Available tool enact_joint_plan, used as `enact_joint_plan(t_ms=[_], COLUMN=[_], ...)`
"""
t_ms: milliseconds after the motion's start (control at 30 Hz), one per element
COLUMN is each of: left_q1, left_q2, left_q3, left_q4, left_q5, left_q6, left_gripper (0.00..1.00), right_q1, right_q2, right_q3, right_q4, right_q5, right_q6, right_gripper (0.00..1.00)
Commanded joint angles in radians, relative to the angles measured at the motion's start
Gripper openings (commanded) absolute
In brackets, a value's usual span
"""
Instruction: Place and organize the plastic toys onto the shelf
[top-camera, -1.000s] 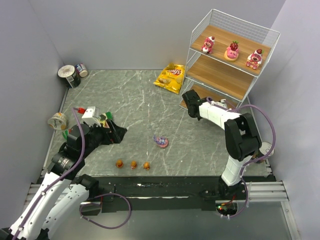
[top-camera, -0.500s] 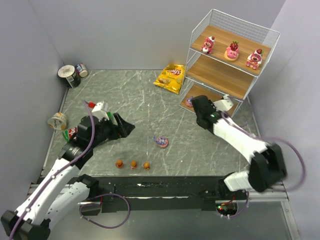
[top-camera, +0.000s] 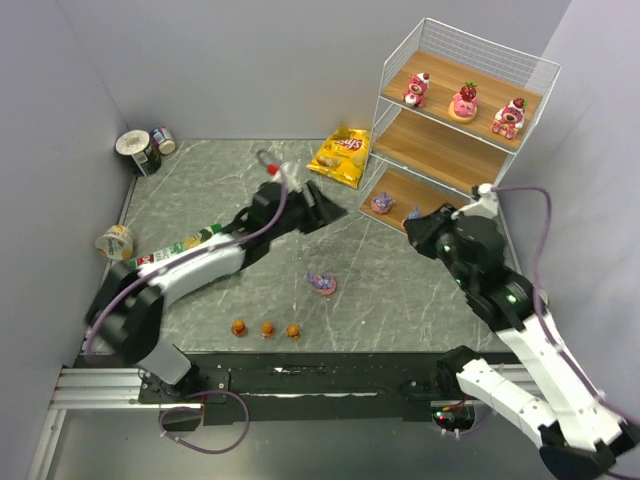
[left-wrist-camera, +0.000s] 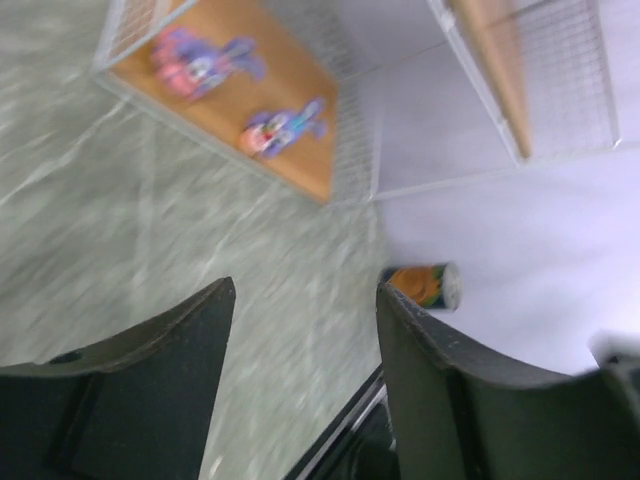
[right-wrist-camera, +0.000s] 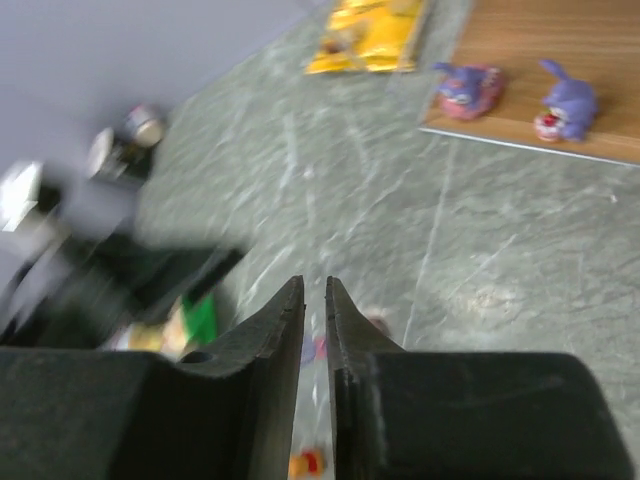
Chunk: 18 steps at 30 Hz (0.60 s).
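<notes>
The white wire shelf (top-camera: 470, 110) holds three pink-and-red strawberry toys (top-camera: 464, 101) on its top board and two purple toys (top-camera: 381, 204) on its bottom board. A third purple toy (top-camera: 321, 284) and three orange toys (top-camera: 266, 328) lie on the counter (top-camera: 220, 180) in front of the shelf. On the left gripper (left-wrist-camera: 305, 290) the jaws are well apart and empty. On the right gripper (right-wrist-camera: 313, 285) the jaws are barely parted and empty. The writing on the yellow bag (top-camera: 340, 155) beside the shelf reads Lay's.

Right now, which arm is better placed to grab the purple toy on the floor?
Probably right. The right gripper is empty, points toward the toy, and sits beside the shelf where it goes. The left gripper is open but faces the shelf, away from it.
</notes>
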<state>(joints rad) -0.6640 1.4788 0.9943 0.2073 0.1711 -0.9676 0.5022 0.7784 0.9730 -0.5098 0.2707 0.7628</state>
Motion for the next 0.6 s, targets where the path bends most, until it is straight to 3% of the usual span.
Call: enact_joint_plan(t_ms=[0, 267, 567], left_q1=[-0.043, -0.111, -0.160], left_q2=[0.252, 0.691, 0.951], left_q3=[0.244, 0.633, 0.863], left_q4=[0.181, 0.202, 0.210], left_q5=[0.036, 0.002, -0.062], left_q6=[-0.094, -0.161, -0.210], left_gripper=[0.61, 0.42, 0.21], right_q1=[0.006, 0.004, 0.004], right_q2=[-0.099, -0.209, -0.294], right_q3=[0.110, 0.139, 0.098], right_q4=[-0.079, -0.167, -0.222], right_q5=[-0.171, -0.265, -0.242], right_q6=[-0.144, -0.232, -0.267], right_gripper=[0.24, 0.27, 0.27])
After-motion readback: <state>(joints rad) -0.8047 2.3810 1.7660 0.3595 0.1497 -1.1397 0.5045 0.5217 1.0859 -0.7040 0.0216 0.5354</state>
